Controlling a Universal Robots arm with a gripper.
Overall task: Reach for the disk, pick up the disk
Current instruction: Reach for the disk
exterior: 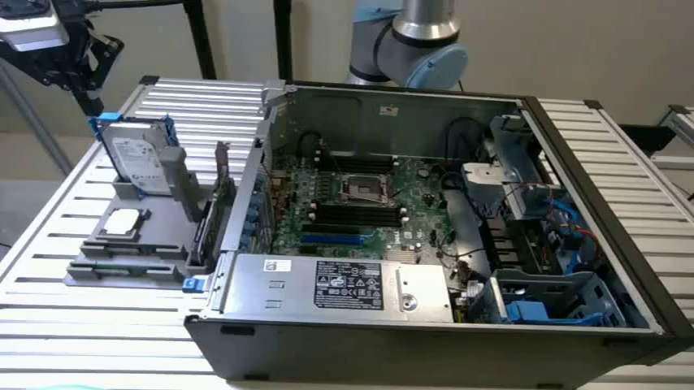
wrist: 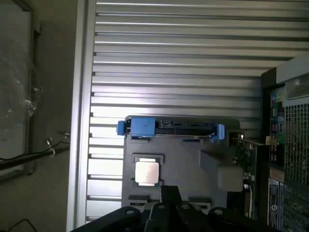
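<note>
Upright in a slot of a grey holder [exterior: 141,244], the disk [exterior: 141,158] stands on its edge with its white label facing the exterior view and its blue bracket framing it. The holder sits on a slatted metal surface [exterior: 65,325], at the exterior view's left of an open computer case [exterior: 434,349].

The fingers [exterior: 84,81] hang above the disk, a little to the exterior view's left of its top corner. They are clenched together and grasp nothing. Their tip comes close to the blue bracket's upper corner, but I cannot tell whether it touches.

A small square silver chip [exterior: 123,221] lies flat in a recess of the holder, in front of the disk. A dark card [exterior: 223,187] stands on edge between the disk and the case wall.

Seen from the wrist, the disk [wrist: 171,126] shows as a narrow edge with blue bracket ends on either side. The chip [wrist: 146,172] lies between it and the dark fingers [wrist: 170,195], on the grey holder [wrist: 193,164], with the surface [wrist: 169,48] beyond.

Inside the case, a silver box with a black label [exterior: 336,284] sits near the front wall, and the green board lies behind it. The arm [exterior: 423,41] rises behind the case.
</note>
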